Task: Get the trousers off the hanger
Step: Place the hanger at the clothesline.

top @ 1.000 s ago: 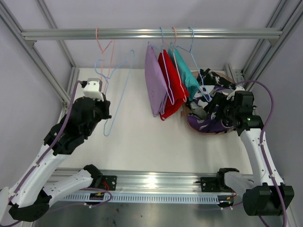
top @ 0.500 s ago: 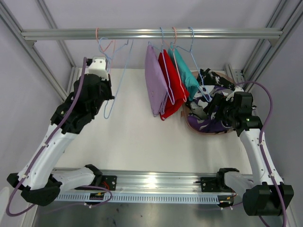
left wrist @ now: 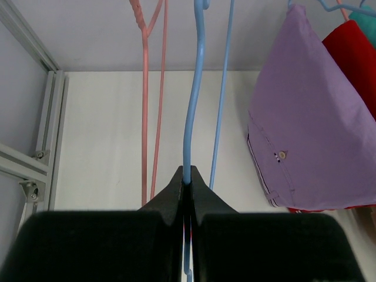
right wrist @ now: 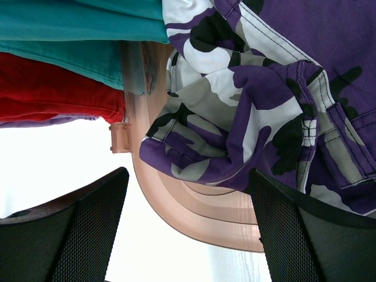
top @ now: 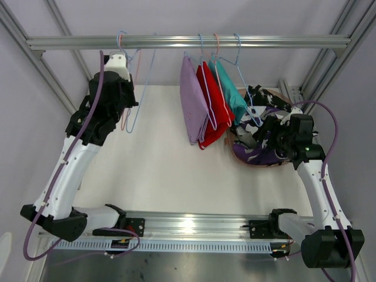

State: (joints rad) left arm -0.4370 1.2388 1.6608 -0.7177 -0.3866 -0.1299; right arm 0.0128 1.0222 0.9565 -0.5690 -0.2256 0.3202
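The left arm is stretched up toward the rail (top: 188, 42). The left claw (left wrist: 187, 176) is clamped together on the wire of a blue hanger (left wrist: 195, 106), beside a pink hanger (left wrist: 145, 117). The right arm is bent low at a basket (right wrist: 194, 217), the right claw (right wrist: 188, 176) spread apart with nothing gripped. The lilac trousers (top: 191, 108), red trousers (top: 212, 106) and teal trousers (top: 232, 94) are hung from the rail. The purple-and-white trousers (right wrist: 264, 88) are shown draped over the basket rim by both the right wrist view and the top view. The black speckled trousers (top: 264, 96) are seen only from above.
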